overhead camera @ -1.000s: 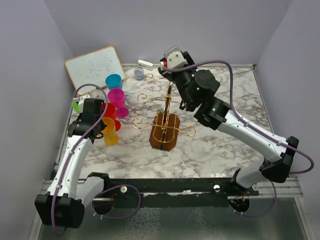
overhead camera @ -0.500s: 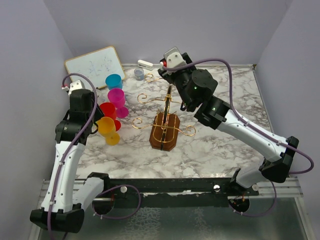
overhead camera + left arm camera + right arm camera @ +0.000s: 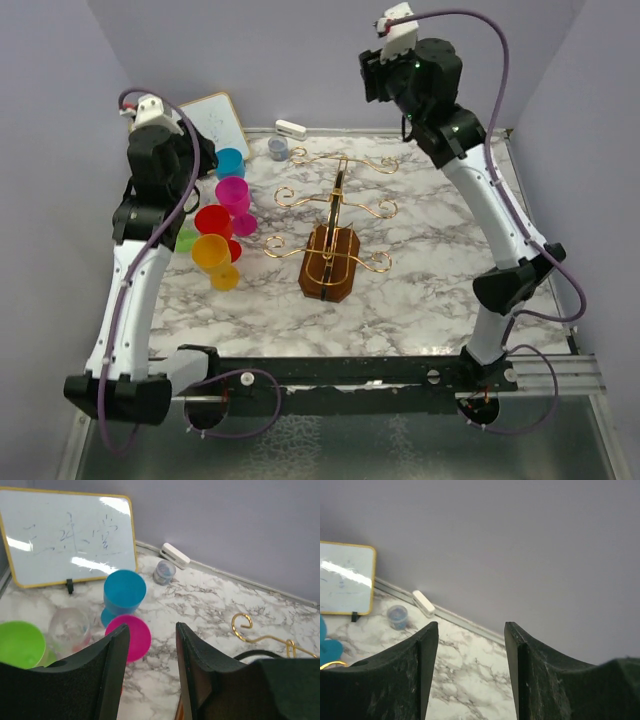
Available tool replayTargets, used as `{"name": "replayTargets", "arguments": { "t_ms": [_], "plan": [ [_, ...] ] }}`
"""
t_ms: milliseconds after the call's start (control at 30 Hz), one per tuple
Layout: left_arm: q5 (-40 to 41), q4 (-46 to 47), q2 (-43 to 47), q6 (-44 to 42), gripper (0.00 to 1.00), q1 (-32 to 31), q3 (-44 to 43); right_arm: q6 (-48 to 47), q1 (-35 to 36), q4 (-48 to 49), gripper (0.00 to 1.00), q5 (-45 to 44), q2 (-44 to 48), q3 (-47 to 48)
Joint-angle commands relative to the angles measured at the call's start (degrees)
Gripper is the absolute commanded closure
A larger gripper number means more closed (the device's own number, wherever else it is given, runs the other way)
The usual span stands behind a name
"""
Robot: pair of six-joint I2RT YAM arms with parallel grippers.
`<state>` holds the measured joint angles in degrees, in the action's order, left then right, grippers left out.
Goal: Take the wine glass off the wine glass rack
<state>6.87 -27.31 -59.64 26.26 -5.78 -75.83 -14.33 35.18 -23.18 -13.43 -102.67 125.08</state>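
Note:
The wine glass rack is gold wire on a dark wooden base at mid-table, and I see nothing hanging from its hooks. Several coloured wine glasses stand upright left of it: blue, magenta, red, orange. My left gripper is open and empty, raised above the blue glass, the magenta glass, a green one and a clear one. My right gripper is open and empty, high up, facing the back wall.
A whiteboard leans at the back left. A white eraser and a small grey-blue jar lie along the back edge. Purple walls close in the table on three sides. One gold hook end shows in the left wrist view.
My left gripper has opened and lifted up and back from the glasses. My right arm has swung from high above the rack toward the back wall.

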Motion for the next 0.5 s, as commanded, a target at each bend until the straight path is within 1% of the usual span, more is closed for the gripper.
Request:
{"name": "replayTargets", "arguments": {
  "t_ms": [0,67,100,133,200,233,300,367,400,433,467],
  "plan": [
    [0.1,4.9,-11.7,-5.3,0.55,0.3,-10.6,17.6,-15.1,-14.5,0.46,17.0,-4.7,6.6],
    [3.4,3.0,-16.9,-7.3,0.55,0.4,-16.5,25.4,-23.7,-14.8,0.47,25.0,-3.7,3.0],
    [4.6,1.5,-19.2,-7.8,0.55,0.5,-19.3,28.2,-27.7,-14.0,0.49,28.4,-2.5,-0.3],
    [5.0,0.1,-21.2,-8.2,0.55,0.7,-21.8,30.1,-31.3,-12.7,0.51,30.0,-0.2,-4.5],
    [4.0,-2.2,-23.9,-8.3,0.55,1.2,-24.7,31.2,-35.4,-9.4,0.51,28.7,4.8,-14.0],
    [3.0,-2.1,-24.2,-8.2,0.55,1.4,-24.6,31.0,-36.2,-6.8,0.5,26.9,7.7,-19.5],
    [0.2,0.8,-22.5,-7.7,0.55,1.4,-20.8,30.8,-36.5,-1.2,0.44,25.1,14.0,-29.9],
    [-1.9,5.0,-19.2,-6.7,0.55,1.4,-14.5,31.4,-36.5,4.2,0.37,26.9,20.1,-39.2],
    [-2.7,7.0,-17.6,-6.4,0.55,1.4,-11.1,32.3,-36.5,5.7,0.3,27.1,22.5,-43.0],
    [-3.0,8.5,-16.1,-6.0,0.55,1.4,-8.4,33.6,-36.5,6.4,0.27,26.7,24.5,-45.6],
    [-3.0,9.1,-14.8,-5.7,0.55,1.4,-6.3,34.4,-36.5,6.5,0.26,26.5,26.2,-47.8]
  ]
}}
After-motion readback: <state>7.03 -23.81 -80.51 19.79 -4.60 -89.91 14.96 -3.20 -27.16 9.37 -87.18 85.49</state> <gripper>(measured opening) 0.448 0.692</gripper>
